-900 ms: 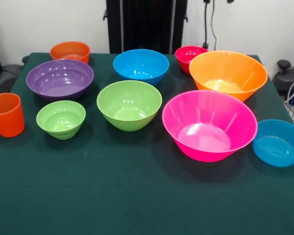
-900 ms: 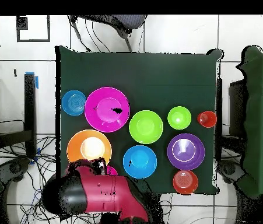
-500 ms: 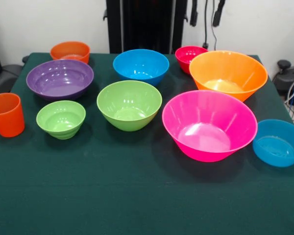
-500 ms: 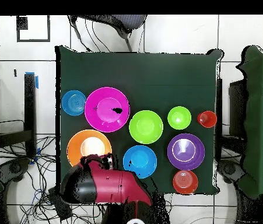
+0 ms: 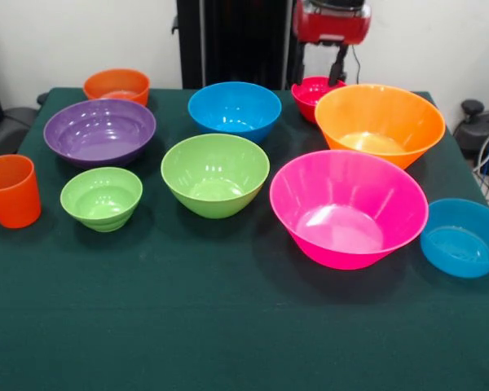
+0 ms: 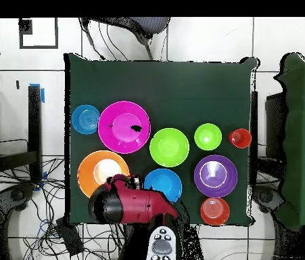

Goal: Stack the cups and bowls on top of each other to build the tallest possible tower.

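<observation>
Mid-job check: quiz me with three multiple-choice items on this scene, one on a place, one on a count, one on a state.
1. In the front view, the end effector hangs over which bowl?
A. purple bowl
B. red bowl
C. small green bowl

2. How many blue bowls are on the table?
A. one
B. two
C. three

3. What state is the stacking in?
A. nothing stacked yet
B. two bowls nested
C. tower finished

Answers: B, B, A.
1. B: the end effector comes down at the red bowl, behind the orange bowl.
2. B: a medium blue bowl and a small blue bowl show.
3. A: every bowl and the cup sits apart on the cloth.
</observation>
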Controlling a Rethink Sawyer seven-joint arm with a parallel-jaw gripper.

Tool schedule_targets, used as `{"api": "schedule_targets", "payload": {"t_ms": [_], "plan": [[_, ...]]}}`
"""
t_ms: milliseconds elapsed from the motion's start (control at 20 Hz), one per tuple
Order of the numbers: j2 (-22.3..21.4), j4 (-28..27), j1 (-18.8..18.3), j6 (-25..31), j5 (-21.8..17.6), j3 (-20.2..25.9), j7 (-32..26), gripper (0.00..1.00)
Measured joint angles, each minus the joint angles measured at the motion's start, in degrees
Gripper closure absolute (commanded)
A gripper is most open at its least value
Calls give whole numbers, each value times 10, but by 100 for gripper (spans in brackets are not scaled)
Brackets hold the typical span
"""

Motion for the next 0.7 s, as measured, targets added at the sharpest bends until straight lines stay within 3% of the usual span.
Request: {"api": "schedule_targets", "payload": {"t_ms": [350,700], "plan": [[66,-29,2,-17,-3,-23,0,0],[133,-90,27,-17,-3,-58,0,0]]}}
